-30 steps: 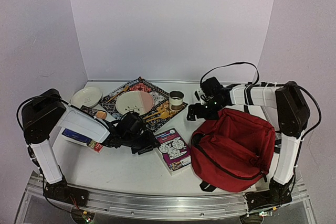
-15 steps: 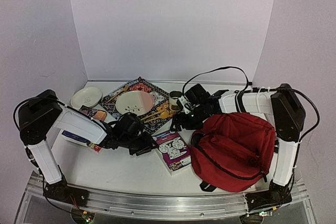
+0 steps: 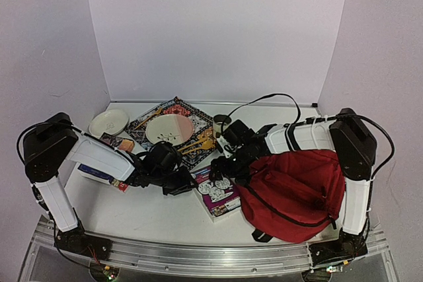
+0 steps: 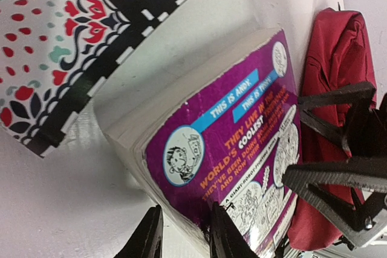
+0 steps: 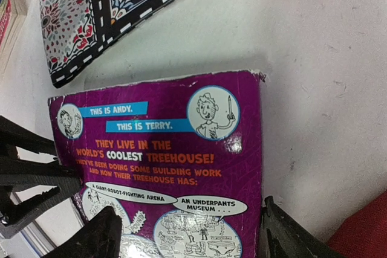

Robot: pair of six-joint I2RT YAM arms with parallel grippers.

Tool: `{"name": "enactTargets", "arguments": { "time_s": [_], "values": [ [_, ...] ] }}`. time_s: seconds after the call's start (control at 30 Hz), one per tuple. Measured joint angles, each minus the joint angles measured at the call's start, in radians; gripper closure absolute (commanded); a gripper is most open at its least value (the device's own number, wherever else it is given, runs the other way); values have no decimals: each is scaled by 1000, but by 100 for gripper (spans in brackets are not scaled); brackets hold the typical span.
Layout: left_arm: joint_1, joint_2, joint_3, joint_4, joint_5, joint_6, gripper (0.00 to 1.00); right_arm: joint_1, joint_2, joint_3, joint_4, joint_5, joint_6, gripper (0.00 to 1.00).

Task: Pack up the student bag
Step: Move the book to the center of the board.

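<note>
The dark-red student bag point(image 3: 297, 189) lies at the right of the table; it also shows in the left wrist view point(image 4: 329, 89) and as a corner in the right wrist view point(image 5: 363, 228). A purple paperback book point(image 3: 218, 193) lies just left of the bag. My left gripper point(image 3: 184, 183) pinches the book's point(image 4: 230, 131) left edge, one finger under it and one on its cover point(image 4: 184, 234). My right gripper point(image 3: 223, 171) hangs open just over the book point(image 5: 163, 149), its fingers either side of the cover point(image 5: 190, 234), close to the bag's left edge.
A patterned mat point(image 3: 175, 127) with a pink plate point(image 3: 169, 128) and gold cutlery point(image 3: 198, 143) lies behind the book. A white bowl point(image 3: 108, 122) is at the far left, a cup point(image 3: 220, 121) sits behind my right arm, and flat boxes point(image 3: 99, 173) lie under my left arm.
My right arm has swung left from behind the bag to above the book. My left gripper has stayed at the book's left edge.
</note>
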Motion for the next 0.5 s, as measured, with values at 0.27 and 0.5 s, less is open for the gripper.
{"name": "enactTargets", "arguments": {
  "time_s": [0.27,0.5],
  "values": [
    [44,-4,0,-25,2,30,75,51,-4,-20,16,25,59,27],
    [74,-14,20,-77,5,82,72,142,-35,-55,-1,38,124,27]
  ]
}}
